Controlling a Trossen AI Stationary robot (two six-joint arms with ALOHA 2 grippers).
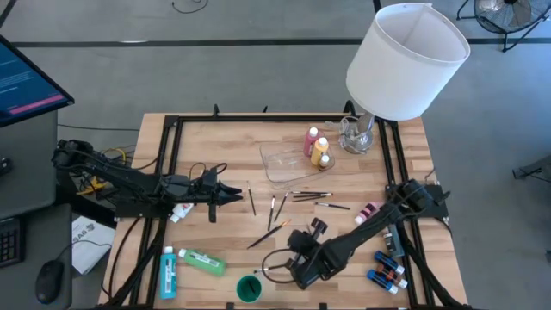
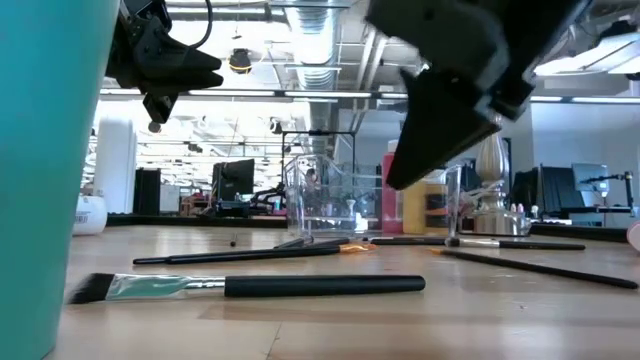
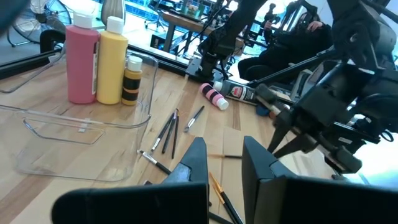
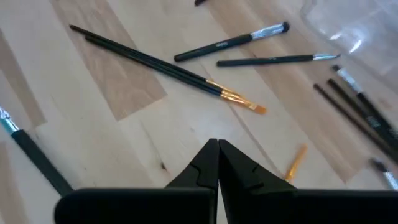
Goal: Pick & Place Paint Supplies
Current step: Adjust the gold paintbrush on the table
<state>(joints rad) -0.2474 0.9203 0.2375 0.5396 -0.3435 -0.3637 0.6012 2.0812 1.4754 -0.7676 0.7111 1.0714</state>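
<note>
We log: brushes point(image 1: 297, 200) loose on bench point(image 1: 232, 155), pink bottle point(image 1: 311, 141) and yellow bottle point(image 1: 320, 148) in clear tray point(image 1: 280, 164) (far side), left end effector point(image 1: 239, 196) closed, empty, right end effector point(image 1: 283, 265) closed, empty, over bench nr green cup point(image 1: 249, 288).

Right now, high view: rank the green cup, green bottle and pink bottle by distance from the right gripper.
From the right gripper, shut, above the brushes:
1. Green cup, by the table's near edge.
2. Green bottle, lying farther toward the left arm's side.
3. Pink bottle, upright in the clear tray.

Dark-handled brushes point(image 1: 297, 199) lie scattered beside bottles point(image 1: 317, 147).
</note>
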